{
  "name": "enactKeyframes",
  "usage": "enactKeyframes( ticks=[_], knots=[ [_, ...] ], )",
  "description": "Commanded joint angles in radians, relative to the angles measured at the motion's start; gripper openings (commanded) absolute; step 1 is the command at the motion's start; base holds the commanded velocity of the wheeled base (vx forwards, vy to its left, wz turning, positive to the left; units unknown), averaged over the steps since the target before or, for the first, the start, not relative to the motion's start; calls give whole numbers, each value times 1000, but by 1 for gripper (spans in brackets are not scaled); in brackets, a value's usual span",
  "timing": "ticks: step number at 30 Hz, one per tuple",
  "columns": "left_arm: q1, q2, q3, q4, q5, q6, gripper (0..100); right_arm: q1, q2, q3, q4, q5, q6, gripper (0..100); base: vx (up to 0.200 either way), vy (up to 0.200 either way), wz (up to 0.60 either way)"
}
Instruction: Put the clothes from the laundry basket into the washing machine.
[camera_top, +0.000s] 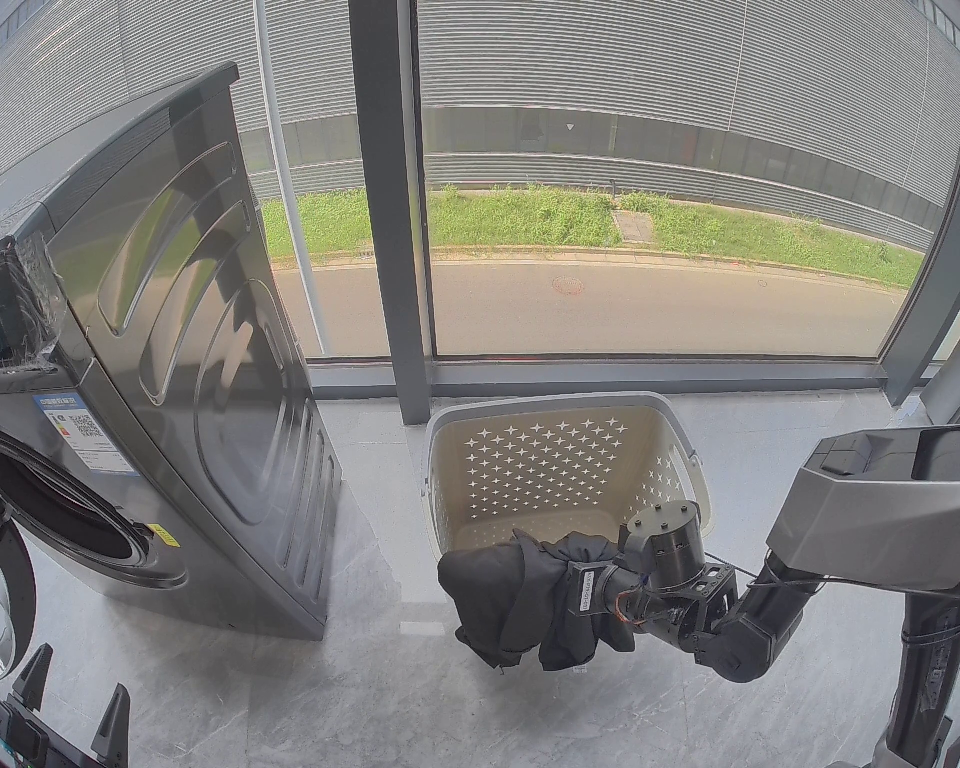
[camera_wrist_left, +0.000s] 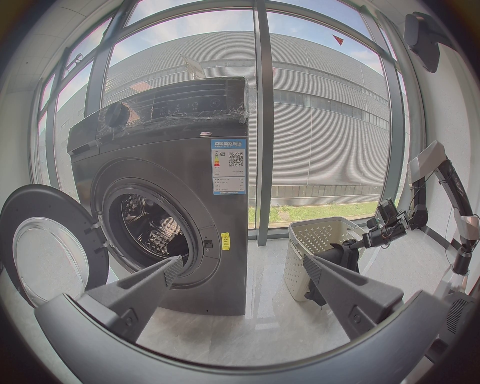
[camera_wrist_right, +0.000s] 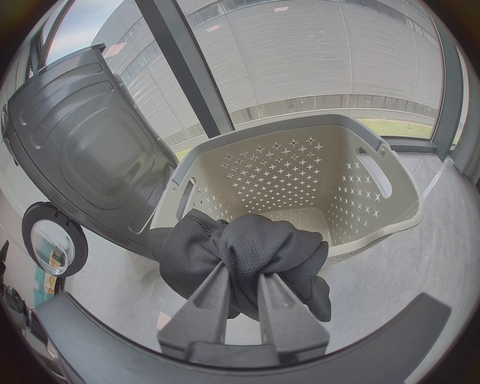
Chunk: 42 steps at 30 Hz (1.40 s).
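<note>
1 dark garment (camera_top: 510, 600) hung clamped in right gripper (camera_wrist_right: 245, 274) beside laundry basket (camera_top: 560, 402); transfer step; next needed carry into washing machine (camera_top: 200, 350).

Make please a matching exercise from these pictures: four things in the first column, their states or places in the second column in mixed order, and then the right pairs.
Things:
1. dark garment
2. laundry basket
3. washing machine door
4. left gripper

States or places:
A. swung open
B. open, holding nothing
C. held in the right gripper
D. standing on the floor by the window

Pairs: 1-C, 2-D, 3-A, 4-B
</note>
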Motion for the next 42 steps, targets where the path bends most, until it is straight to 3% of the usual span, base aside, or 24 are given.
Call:
enactKeyframes(
  ticks=[1,11,12,21,29,32,38,42],
  knots=[
    [0,-16,15,0,0,0,100,0,-28,5,0,0,-1,0,0,0,0],
    [0,-16,16,0,0,0,100,-8,57,-16,-35,3,-2,0,0,0,0],
    [0,-16,15,0,0,0,100,-13,88,-27,-54,2,-7,100,0,0,0],
    [0,-16,15,0,0,0,100,-51,169,-91,-69,3,-21,100,0,0,0],
    [0,-16,15,0,0,0,100,-68,169,-90,-64,-1,-25,100,0,0,0],
    [0,-16,15,0,0,0,100,-70,169,-93,-54,-28,-27,100,0,0,0],
    [0,-16,15,0,0,0,100,-82,182,-104,-57,-35,-27,100,0,0,0],
    [0,-16,15,0,0,0,100,-82,183,-105,-66,-35,-50,100,0,0,0]
  ],
)
